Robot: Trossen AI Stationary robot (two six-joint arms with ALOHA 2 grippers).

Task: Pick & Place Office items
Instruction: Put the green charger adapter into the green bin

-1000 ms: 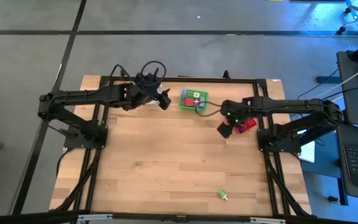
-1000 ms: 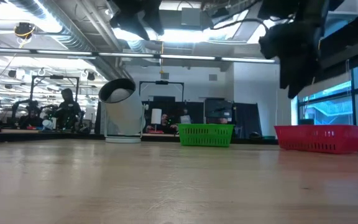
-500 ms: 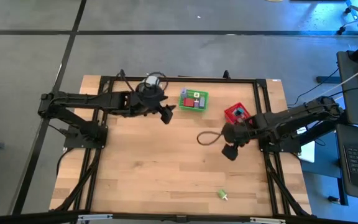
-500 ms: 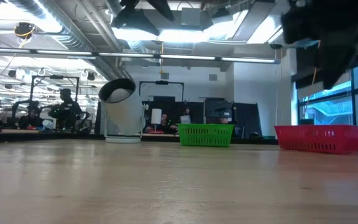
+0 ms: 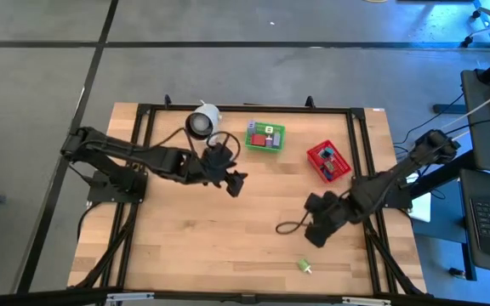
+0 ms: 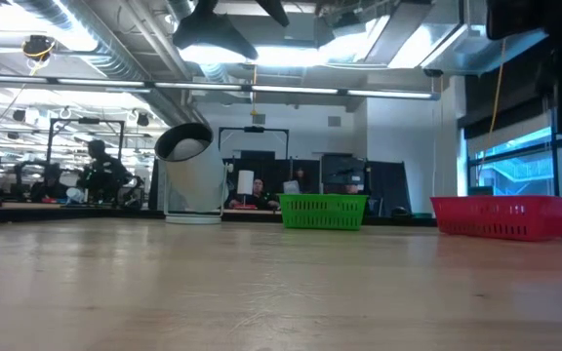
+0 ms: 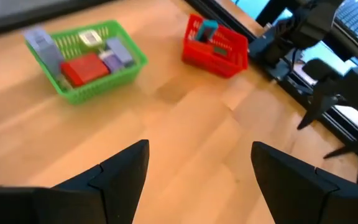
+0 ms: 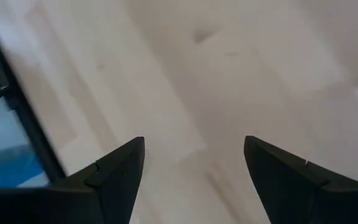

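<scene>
Wooden tabletop (image 5: 228, 229) noted, bare across most of its surface. Near edge: one small green item (image 5: 304, 267) lying alone, well apart from both baskets. Mid-table: right gripper (image 5: 316, 236) above bare wood near that item, fingers (image 8: 114, 171) spread wide, nothing held. Left gripper (image 5: 235, 182) farther in, fingers (image 7: 126, 165) likewise parted wide and empty. Far side: green basket (image 7: 123, 68) holding a red block (image 7: 82, 67) and lavender pieces (image 7: 115, 56); red basket (image 7: 215, 59) beside it, containing a teal piece (image 7: 209, 28). White open-mouthed canister near the far edge.
</scene>
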